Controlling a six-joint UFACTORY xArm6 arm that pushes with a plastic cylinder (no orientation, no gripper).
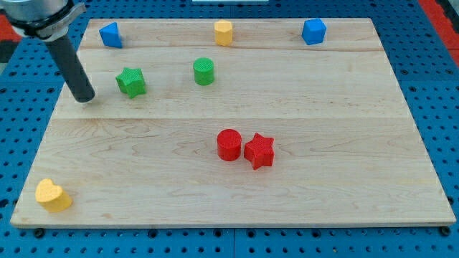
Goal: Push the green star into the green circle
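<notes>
The rod ends in a bare tip (85, 98), no fingers to open or close; it stands just left of the green star (131, 82); the green circle (204, 71) sits right of the star, apart.

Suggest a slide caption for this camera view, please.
My tip sits just left of the green star, with the green circle beyond it.

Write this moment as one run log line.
my tip: left of green star block, gap | green circle block: right of star, apart | push: not begun
</notes>
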